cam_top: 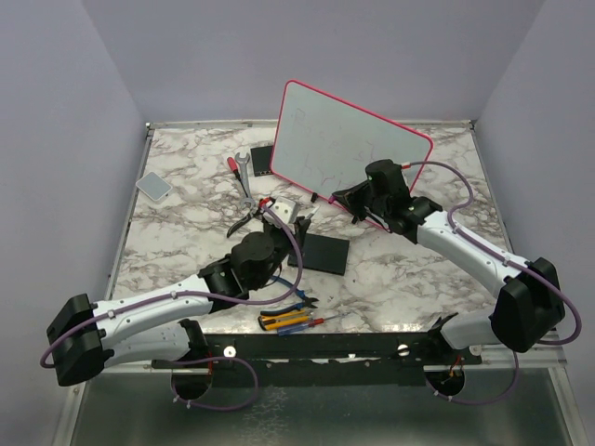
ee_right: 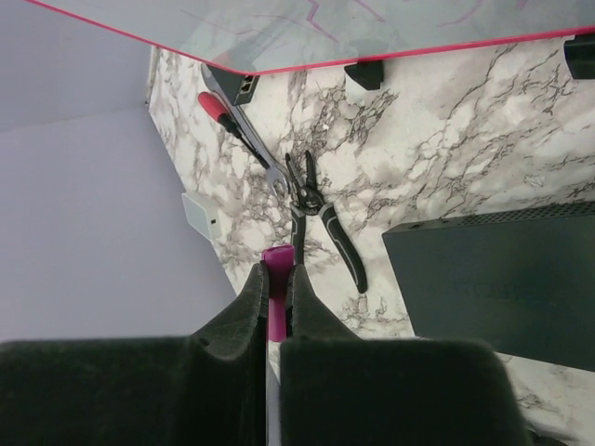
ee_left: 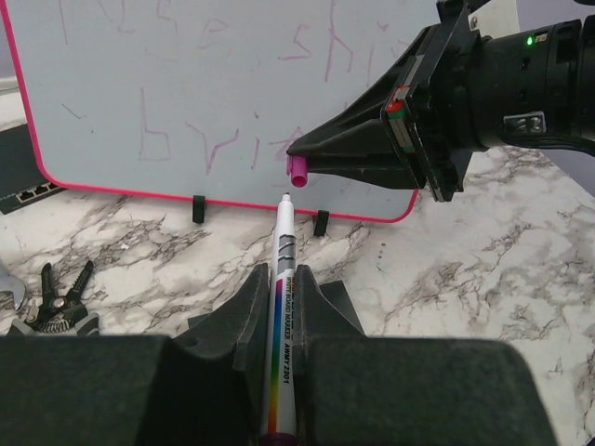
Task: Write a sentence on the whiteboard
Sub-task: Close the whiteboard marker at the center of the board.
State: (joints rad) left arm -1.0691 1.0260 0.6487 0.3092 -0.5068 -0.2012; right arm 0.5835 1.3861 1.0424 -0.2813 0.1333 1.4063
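The whiteboard (cam_top: pixel 344 149) with its pink-red frame stands tilted at the back middle of the table. A faint pinkish sentence (ee_left: pixel 214 139) runs across its surface. My left gripper (ee_left: pixel 284 274) is shut on a white whiteboard marker (ee_left: pixel 284 316) with a rainbow stripe, its tip pointing up at the board's lower edge. My right gripper (ee_left: pixel 311 160) comes in from the right and is shut on the marker's magenta cap (ee_left: pixel 297 172). The cap hangs just above the marker tip. In the right wrist view the cap (ee_right: pixel 277 253) sticks out between the shut fingers of the right gripper (ee_right: pixel 276 274).
A flat black slab (cam_top: pixel 319 252) lies in front of the board. Pliers (cam_top: pixel 244 218), a wrench (cam_top: pixel 242 172) and a red-handled screwdriver lie to the left of it. A small grey pad (cam_top: pixel 153 185) sits far left. Small hand tools (cam_top: pixel 288 321) rest at the near edge.
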